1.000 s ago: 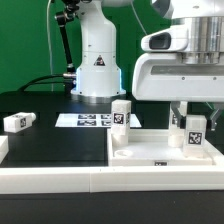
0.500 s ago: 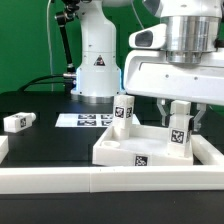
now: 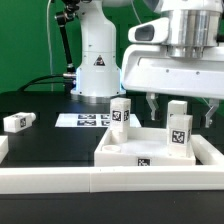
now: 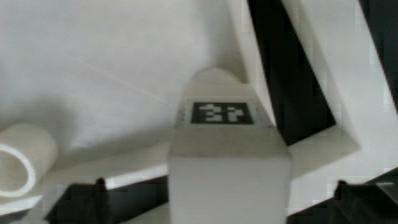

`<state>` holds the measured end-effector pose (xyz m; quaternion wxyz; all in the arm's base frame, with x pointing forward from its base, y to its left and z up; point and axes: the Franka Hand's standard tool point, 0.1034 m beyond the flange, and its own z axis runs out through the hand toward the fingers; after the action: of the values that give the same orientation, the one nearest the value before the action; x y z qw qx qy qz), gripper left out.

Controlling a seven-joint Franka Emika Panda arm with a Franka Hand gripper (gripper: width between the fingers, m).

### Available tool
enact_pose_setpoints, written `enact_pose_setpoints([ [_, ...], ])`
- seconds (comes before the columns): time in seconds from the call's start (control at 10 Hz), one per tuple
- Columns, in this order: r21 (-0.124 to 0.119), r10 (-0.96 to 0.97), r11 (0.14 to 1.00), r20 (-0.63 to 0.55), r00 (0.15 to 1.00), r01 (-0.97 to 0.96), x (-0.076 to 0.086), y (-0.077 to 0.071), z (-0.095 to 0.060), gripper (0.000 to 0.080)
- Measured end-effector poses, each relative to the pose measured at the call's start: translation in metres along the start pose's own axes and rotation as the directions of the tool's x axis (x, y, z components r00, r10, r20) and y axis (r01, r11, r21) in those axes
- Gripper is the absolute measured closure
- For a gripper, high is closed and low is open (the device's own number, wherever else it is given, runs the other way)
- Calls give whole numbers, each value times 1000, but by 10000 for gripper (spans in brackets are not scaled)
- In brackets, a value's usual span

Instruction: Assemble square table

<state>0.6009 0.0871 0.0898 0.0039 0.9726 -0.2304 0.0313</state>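
arm: white, reaching down from above at the exterior view's right | wrist: vertical, pointing down | gripper (image 3: 178,108): jaws spread wide, one dark finger (image 3: 151,104) on each side, holding nothing

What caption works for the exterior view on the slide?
Panda gripper with jaws open around an upright leg on the square tabletop; two more legs stand on it, another lies apart on the black table.

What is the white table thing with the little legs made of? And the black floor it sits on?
The square table and its upright legs look like white plastic: smooth, matte, with molded edges, though that's a guess from looks. The printed tags seem stuck on. The black surface looks like a dull, non-shiny mat or board; I can't tell which.
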Motion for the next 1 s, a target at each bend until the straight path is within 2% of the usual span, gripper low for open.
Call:
enact_pose_setpoints([
  [0.1, 2, -25, 1000, 4, 1000, 25, -2, 6, -4, 161],
  [0.3, -1, -52, 999, 10, 999, 52, 4, 21, -9, 151],
  [0.4, -2, -47, 999, 11, 999, 48, 9, 21, -13, 151],
  [0.8, -1, -55, 998, 9, 998, 55, 8, 21, -11, 151],
  [1.0, -3, -123, 992, 5, 992, 123, 5, 38, -9, 151],
])
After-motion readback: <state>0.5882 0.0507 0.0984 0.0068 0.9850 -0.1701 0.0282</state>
